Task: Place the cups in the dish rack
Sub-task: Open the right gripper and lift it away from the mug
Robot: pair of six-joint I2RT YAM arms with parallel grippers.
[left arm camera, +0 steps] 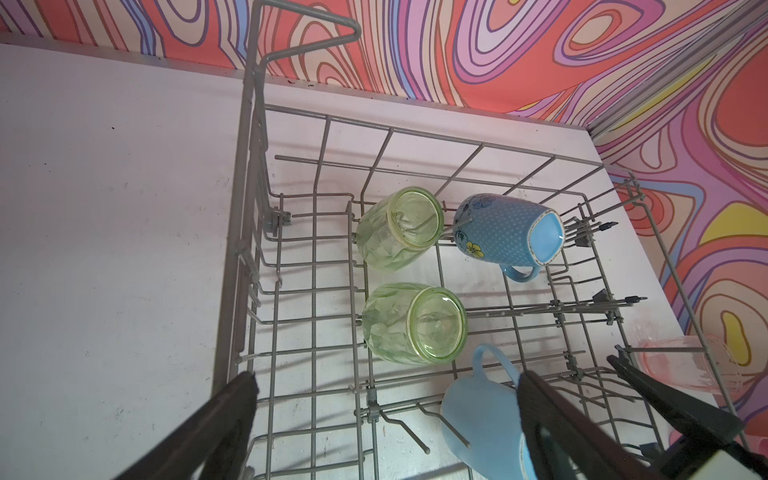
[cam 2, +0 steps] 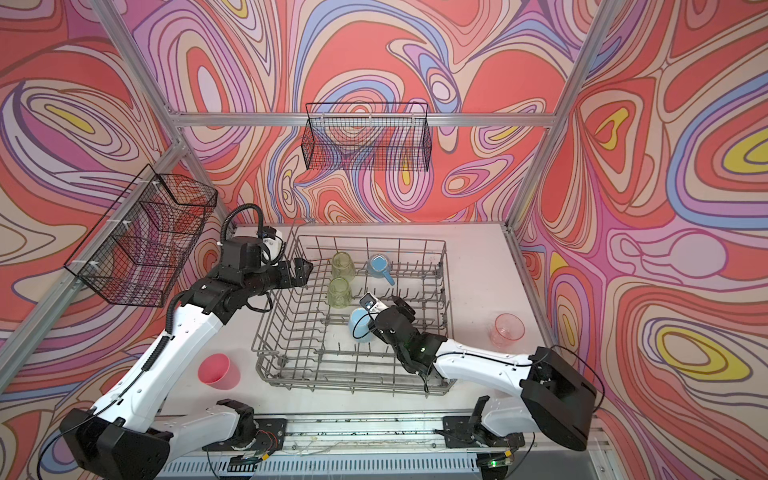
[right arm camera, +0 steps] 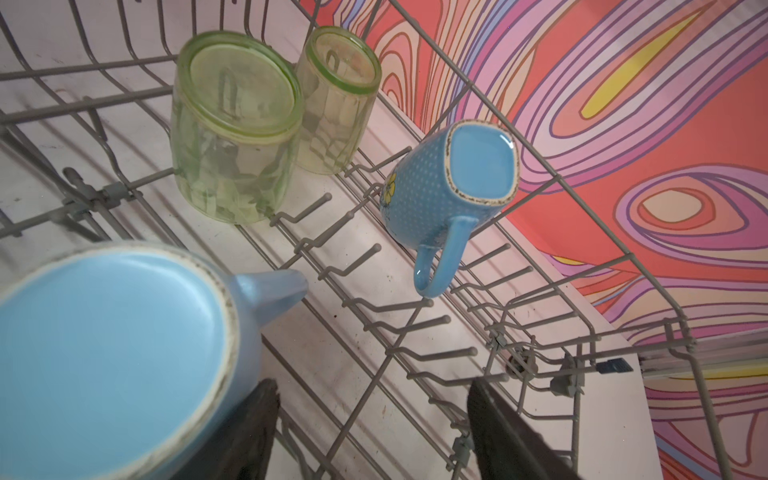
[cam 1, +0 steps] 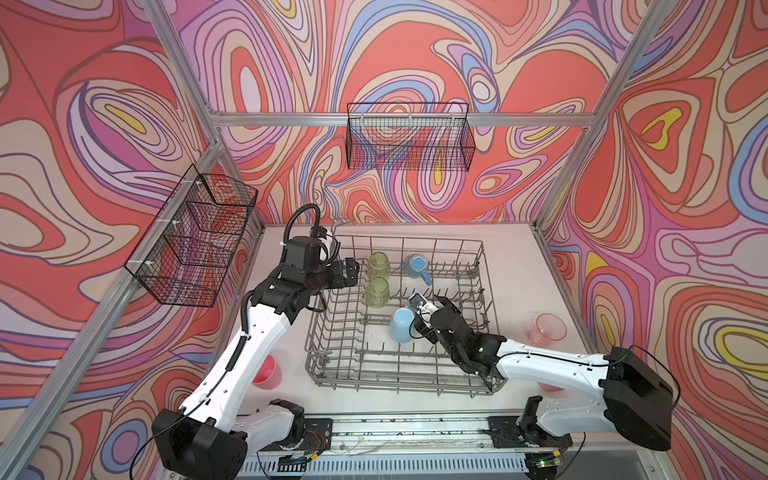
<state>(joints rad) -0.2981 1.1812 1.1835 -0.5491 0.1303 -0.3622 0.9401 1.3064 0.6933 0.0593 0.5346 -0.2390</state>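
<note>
**Plain blue mug down mid-rack, right tool released**

The plain blue mug (cam 1: 401, 326) sits inside the dish rack (cam 1: 478, 249), near its middle, one row nearer than the two green tumblers (cam 1: 377, 293). The right tool (right arm camera: 372, 386) hangs just beside it. Its jaws stand apart with only rack wire between them, and the mug lies outside one finger, so nothing is gripped. The left tool (cam 1: 352, 271) hovers at the rack's far-left corner, spread wide and empty.

The step in hand looks like letting go and backing off. To do it well, the jaws should clear the mug wall fully before the arm moves. The retreat should then go up and away from the mug, not across it, since a dragged finger could tip it off the tines.

The mug is inverted: base up, mouth down on the wires. Its long axis is near upright but leaning, and its handle points towards the dotted blue mug (cam 1: 415, 266) at the rack's far side.

Outside the rack, on the bench (cam 1: 519, 257), the translucent pink tumbler (cam 1: 547, 328) waits off the right side. An opaque pink cup (cam 2: 219, 371) stands off the near-left corner.
</note>
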